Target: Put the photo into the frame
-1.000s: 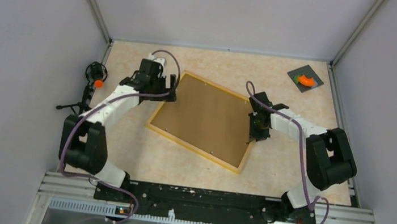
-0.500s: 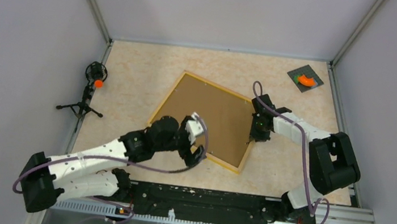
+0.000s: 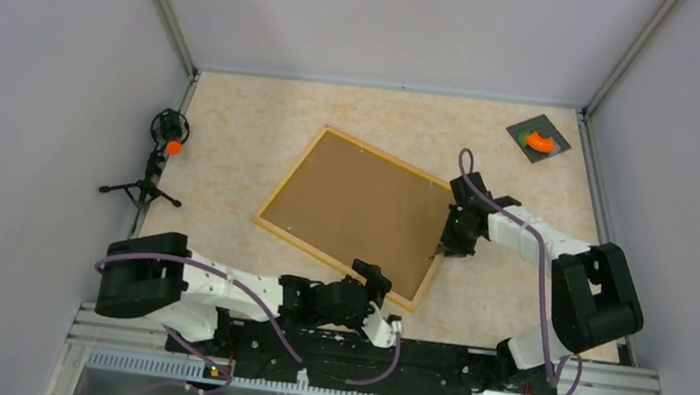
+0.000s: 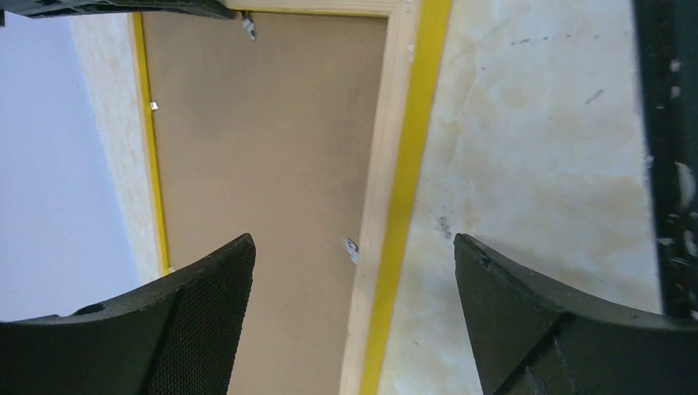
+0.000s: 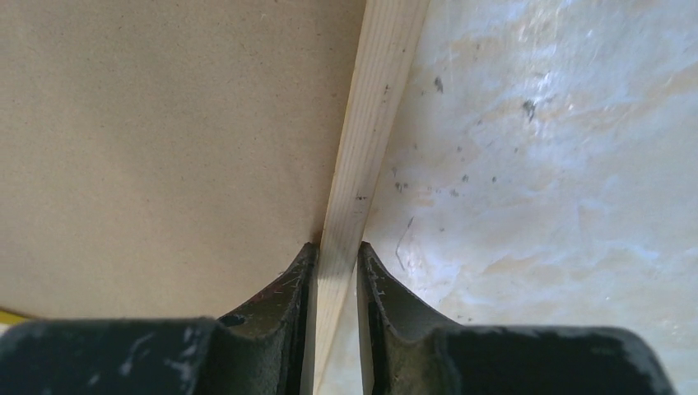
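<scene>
— Moved since a second ago: left gripper (image 3: 371,283), from the far left corner of the frame (image 3: 275,221) down to its near rail, with the arm folded low along the table's near edge.
— And the frame itself?
— Barely shifted. Lies flat and skewed mid-table (image 3: 234,123), back side up, brown backing board (image 3: 350,203) filling it.
— Left jaws?
— Spread wide, gripping nothing. From the left wrist, the yellow-edged near rail runs up between the two fingers (image 4: 206,329) and beyond them. Same for a small metal clip (image 4: 351,249) at the board's edge. No pad seen touching either.
— Right side?
— Right gripper (image 5: 337,255) at the right-hand rail as before, clamped on it. One finger inside, against the board; the other outside, over bare table. Pale wood pinched tight between.
— Anything else about?
— Small tripod (image 3: 149,178) with an orange ball off to the left. Grey pad (image 3: 537,140) with an orange piece in the far right corner. Both well apart from the frame.
</scene>
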### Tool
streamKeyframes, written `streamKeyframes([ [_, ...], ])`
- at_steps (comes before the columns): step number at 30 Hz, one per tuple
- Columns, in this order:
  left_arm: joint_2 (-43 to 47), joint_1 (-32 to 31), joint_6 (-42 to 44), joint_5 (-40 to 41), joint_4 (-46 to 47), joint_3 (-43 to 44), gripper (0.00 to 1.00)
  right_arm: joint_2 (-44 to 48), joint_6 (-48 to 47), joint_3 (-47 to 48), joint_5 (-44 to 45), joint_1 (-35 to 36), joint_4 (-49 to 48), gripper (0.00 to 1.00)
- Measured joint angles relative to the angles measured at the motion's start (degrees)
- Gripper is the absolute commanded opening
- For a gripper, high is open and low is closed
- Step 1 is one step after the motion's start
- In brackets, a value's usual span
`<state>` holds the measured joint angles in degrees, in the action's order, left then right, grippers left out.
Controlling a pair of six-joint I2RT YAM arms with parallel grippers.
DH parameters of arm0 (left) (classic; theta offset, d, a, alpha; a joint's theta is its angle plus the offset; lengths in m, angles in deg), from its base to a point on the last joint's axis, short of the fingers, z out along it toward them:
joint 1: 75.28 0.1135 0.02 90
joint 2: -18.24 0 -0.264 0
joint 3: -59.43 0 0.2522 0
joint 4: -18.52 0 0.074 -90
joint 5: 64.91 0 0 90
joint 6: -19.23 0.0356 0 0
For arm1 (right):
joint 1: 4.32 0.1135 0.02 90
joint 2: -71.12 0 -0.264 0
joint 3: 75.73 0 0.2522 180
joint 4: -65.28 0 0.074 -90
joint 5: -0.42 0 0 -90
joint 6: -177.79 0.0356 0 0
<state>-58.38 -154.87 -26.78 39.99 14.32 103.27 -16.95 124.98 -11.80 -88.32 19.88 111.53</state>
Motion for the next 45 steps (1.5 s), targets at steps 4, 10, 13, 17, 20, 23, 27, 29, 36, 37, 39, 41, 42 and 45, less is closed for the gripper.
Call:
streamKeyframes([
  [4,-4.7,0.0,4.4,2.8,5.4,0.0,0.93,2.4,1.8,-1.2,-2.1,0.0,1.7,0.0],
  [10,-8.1,0.0,7.6,2.9,11.3,0.0,0.91,6.0,3.6,-1.2,-2.7,0.0,4.2,0.0],
  [13,-8.6,0.0,8.7,2.7,12.3,0.0,0.88,6.1,4.0,-0.5,-2.8,0.0,5.7,0.0],
  [17,-12.2,-0.4,10.8,4.7,18.9,-0.7,0.77,6.6,4.6,0.3,-2.7,-0.1,6.5,0.0],
  [20,-17.9,-0.7,13.6,8.2,25.7,-1.1,0.67,7.0,5.1,0.6,-3.3,-0.1,7.2,0.0],
  [23,-23.2,-1.0,16.9,12.3,33.8,-1.4,0.53,7.1,5.4,1.0,-3.3,-0.1,7.6,0.0],
  [27,-31.4,-1.6,23.8,18.8,47.5,-2.0,0.36,7.3,5.5,2.8,-3.1,-0.3,8.3,0.0],
  [29,-34.4,-1.6,26.6,21.3,53.1,-2.0,0.26,7.6,5.6,3.3,-2.8,-0.3,8.2,0.0],
  [36,-36.3,-1.5,30.5,27.2,62.4,-0.5,0.0,11.0,6.0,3.2,-0.6,-0.7,8.6,0.0],
  [37,-36.0,-1.5,30.5,27.5,62.5,-0.4,0.0,11.6,5.9,3.2,-0.6,-0.7,8.6,0.0],
  [39,-34.8,-1.5,30.2,27.8,61.9,-0.4,0.0,12.5,4.9,3.2,-0.9,-0.7,8.4,0.15],
  [41,-32.9,-1.5,29.2,28.0,59.8,-0.5,0.0,13.6,3.1,3.2,-1.5,-0.7,8.1,0.48],
  [42,-31.7,-1.5,28.3,27.8,58.1,-0.5,0.0,14.2,2.1,3.2,-2.4,-0.7,7.8,0.56],
  [45,-27.5,-1.4,25.7,26.7,51.2,-0.4,0.0,16.2,0.0,3.2,-5.6,-0.5,6.2,0.76],
])
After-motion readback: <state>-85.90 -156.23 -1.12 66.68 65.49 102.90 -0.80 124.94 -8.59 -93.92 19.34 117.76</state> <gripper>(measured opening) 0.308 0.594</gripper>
